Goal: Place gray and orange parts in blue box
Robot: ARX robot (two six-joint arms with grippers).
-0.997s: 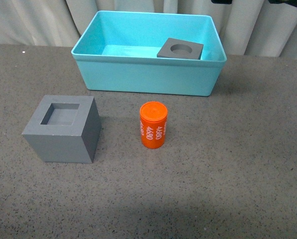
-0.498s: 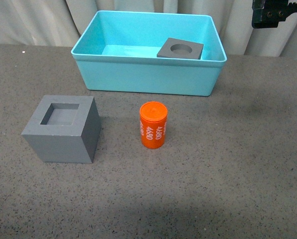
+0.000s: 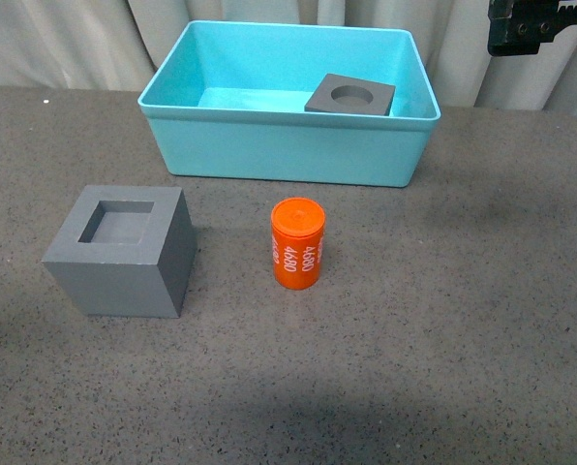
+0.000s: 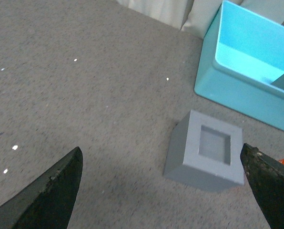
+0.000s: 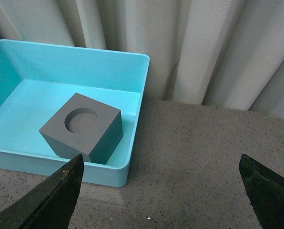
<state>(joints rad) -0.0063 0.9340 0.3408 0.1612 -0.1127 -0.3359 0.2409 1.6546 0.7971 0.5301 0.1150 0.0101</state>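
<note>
Moved: against the frame a second back, a dark part of the right arm [image 3: 535,24] has come further into the top right corner of the front view, beyond the box. Over the last half second it has hardly shifted, and the parts lie as they did.
Blue box [image 3: 279,155]: at the far side of the bench [image 3: 463,349], open side up.
Round-recess gray cube [image 3: 351,95]: already inside the box, upright, toward its right end.
Square-recess gray cube [image 3: 124,252]: on the bench, recess up, in front of the box's left end and well apart from it.
Orange 4680 cylinder [image 3: 298,244]: upright on the bench, right of that cube and not touching it.
Left fingers [image 4: 46,195]: spread wide with nothing between them, high over the bench, the square-recess cube below and ahead.
Right fingers [image 5: 46,195]: released and empty, above the bench beside the box's right end.
Progress: by my reckoning one of three parts is in.
Step in hand: probably the left arm's reach for the square-recess cube.
Doing it well: keep the fingers fully spread, since the cube is wide. Square them to two opposite flat faces, centre over the recess, and come straight down before closing. Lift clear of the rim and set the cube in the box's free left half.
Risk: an off-centre grip may let the cube twist or slip.
</note>
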